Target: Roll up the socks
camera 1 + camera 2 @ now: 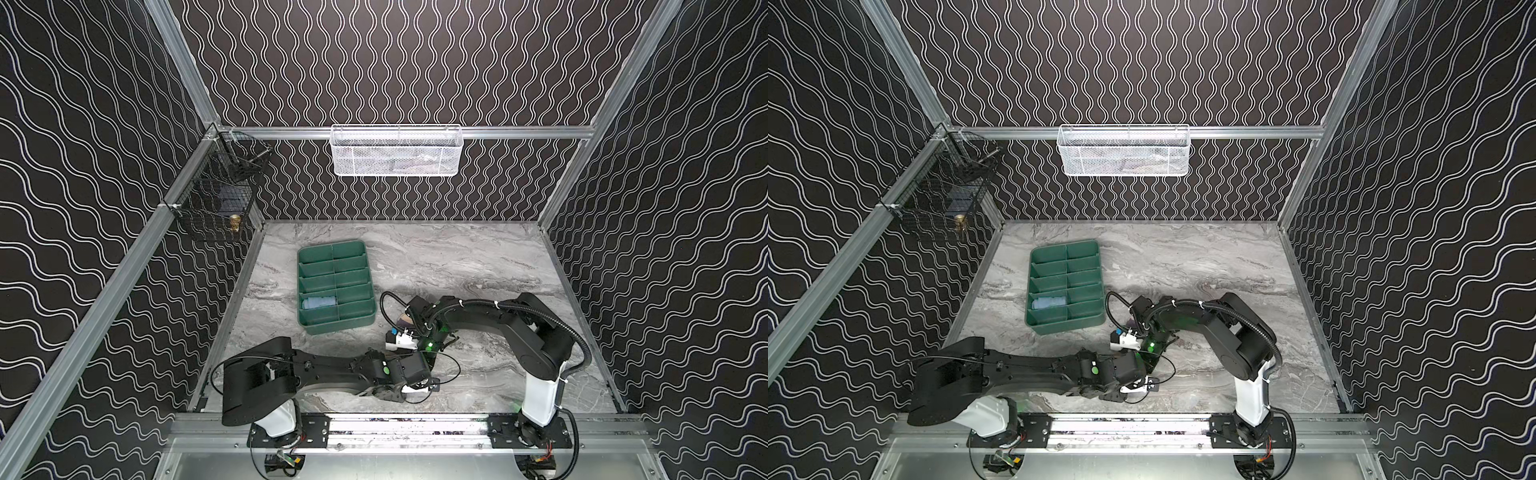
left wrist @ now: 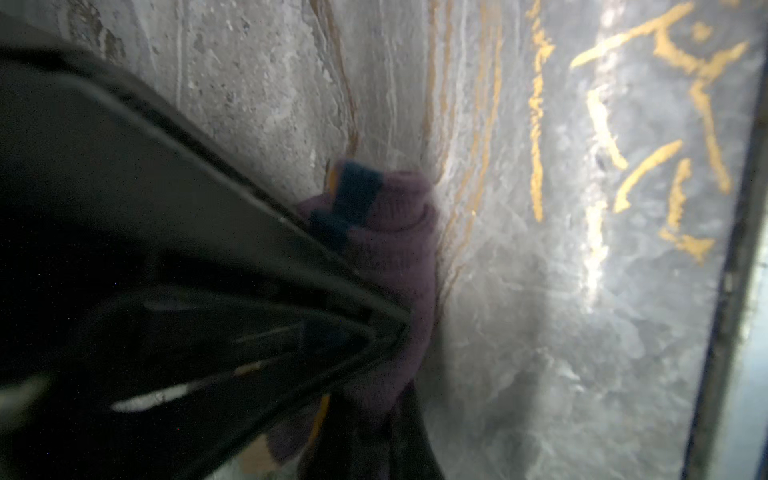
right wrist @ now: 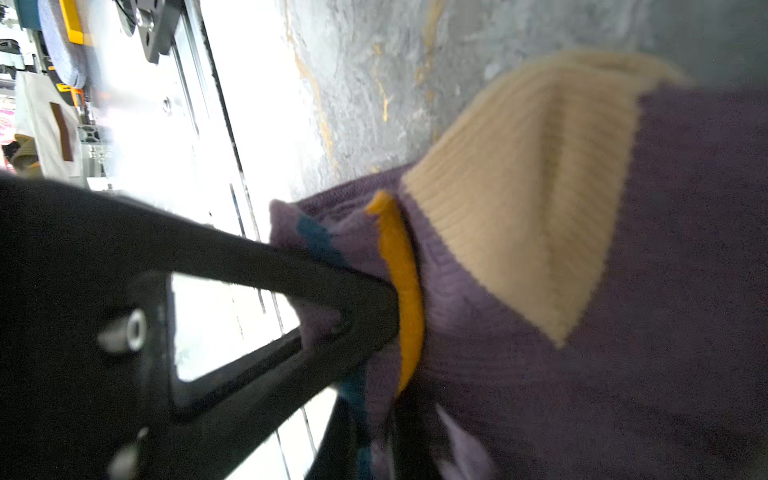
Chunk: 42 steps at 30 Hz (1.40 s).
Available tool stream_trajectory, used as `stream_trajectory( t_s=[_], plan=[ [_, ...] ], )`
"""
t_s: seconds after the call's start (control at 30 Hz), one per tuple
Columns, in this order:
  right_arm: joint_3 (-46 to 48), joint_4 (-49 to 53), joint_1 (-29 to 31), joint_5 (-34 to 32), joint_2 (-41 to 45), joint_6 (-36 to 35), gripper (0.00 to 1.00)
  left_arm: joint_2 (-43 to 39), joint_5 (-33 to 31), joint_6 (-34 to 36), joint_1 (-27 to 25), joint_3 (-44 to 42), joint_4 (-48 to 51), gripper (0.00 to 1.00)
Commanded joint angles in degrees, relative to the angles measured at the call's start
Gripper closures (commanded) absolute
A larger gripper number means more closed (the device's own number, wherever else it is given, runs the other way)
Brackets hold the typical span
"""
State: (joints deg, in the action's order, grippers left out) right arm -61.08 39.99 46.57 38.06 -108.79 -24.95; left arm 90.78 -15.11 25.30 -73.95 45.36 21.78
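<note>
Left wrist view: my left gripper (image 2: 405,328) clamps tight on the purple sock (image 2: 395,232), bunched on the table (image 2: 540,311). My right gripper (image 3: 390,299) pinches its striped end, jaws closed. The blue sock (image 1: 319,302) sits in the tray (image 1: 338,328).

The left end effector (image 2: 401,328) pinches the bunched purple sock (image 2: 395,249). A navy stripe (image 2: 357,187) crosses the fabric, which lies on the grey marbled desk (image 2: 540,311).

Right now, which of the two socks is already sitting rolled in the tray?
The light blue sock, rolled up in a left-column compartment of the green tray. The purple sock is outside the tray, pinched by the left gripper and right gripper.
</note>
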Motion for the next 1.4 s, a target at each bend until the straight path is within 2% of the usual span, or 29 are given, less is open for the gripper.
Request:
stream_trajectory(
  t_s=[0.0, 0.07, 0.17, 0.3, 0.47, 0.57, 0.63, 0.7, 0.8, 0.87, 0.97, 1.03, 1.17, 1.23, 1.37],
  plan=[
    [2.59, -5.01, 0.1, -17.72, 2.8, 0.08, 0.76, 1.46, 4.89, -0.35, -0.05, -0.37, 0.9, 1.0],
    [5.55, -8.17, 0.15, -20.59, 6.87, 0.37, 0.65, 2.47, 6.01, 0.75, -0.05, 0.23, 2.08, 1.0],
    [8.31, -12.64, -0.03, -24.99, 13.51, 1.07, 0.58, 4.4, 6.97, 1.01, -0.05, 1.66, 3.84, 1.0],
    [11.63, -20.34, -1.05, -35.83, 22.54, 2.99, 0.57, 4.33, 8.67, 1.22, -0.05, 1.92, 4.56, 1.0],
    [15.15, -30.27, -5.38, -48.04, 34.39, 6.43, 0.48, 2.72, 12.36, 3.9, 0.08, 2.89, 7.14, 1.0],
    [17.69, -36.43, -7.38, -55.27, 42.94, 9.38, 0.46, 3.59, 15.15, 6.01, 0.94, 5.29, 11.7, 1.0],
    [19.65, -40.06, -7.65, -59.42, 50.12, 11.06, 0.44, 5.02, 19.97, 7.51, 2.99, 7.56, 15.95, 1.0],
    [21.96, -41.93, -7.69, -58.18, 57.48, 9.08, 0.44, 6.78, 24.4, 7.93, 5.6, 9.66, 19.35, 1.0],
    [28.68, -45.41, -6.62, -48.65, 69.17, -0.32, 0.46, 9.89, 30.91, 8.29, 10.1, 12.39, 23.01, 1.0],
    [31.3, -43.26, -4.51, -45.93, 73.75, -5.9, 0.46, 11.62, 33.19, 8.04, 12.69, 13.39, 23.43, 1.0],
    [31.4, -34.94, 2.65, -51.18, 73.83, -11.5, 0.46, 13.89, 35.21, 8.12, 15.53, 14.89, 23.49, 1.0],
    [31.4, -30.19, 10.77, -56.72, 70.95, -14.91, 0.46, 15.54, 36.44, 8.99, 16.73, 16.22, 24.45, 1.0],
    [34.0, -28.33, 27.2, -65.01, 64.59, -19.5, 0.44, 18.39, 37.14, 9.9, 18.74, 18.29, 25.61, 1.0],
    [34.17, -27.62, 33.42, -68.03, 60.19, -18.85, 0.44, 19.46, 37.8, 9.85, 19.86, 18.71, 25.54, 1.0],
    [32.52, -26.53, 39.64, -70.68, 51.48, -12.21, 0.44, 20.04, 37.56, 9.64, 20.73, 18.58, 24.6, 1.0]
  ],
)
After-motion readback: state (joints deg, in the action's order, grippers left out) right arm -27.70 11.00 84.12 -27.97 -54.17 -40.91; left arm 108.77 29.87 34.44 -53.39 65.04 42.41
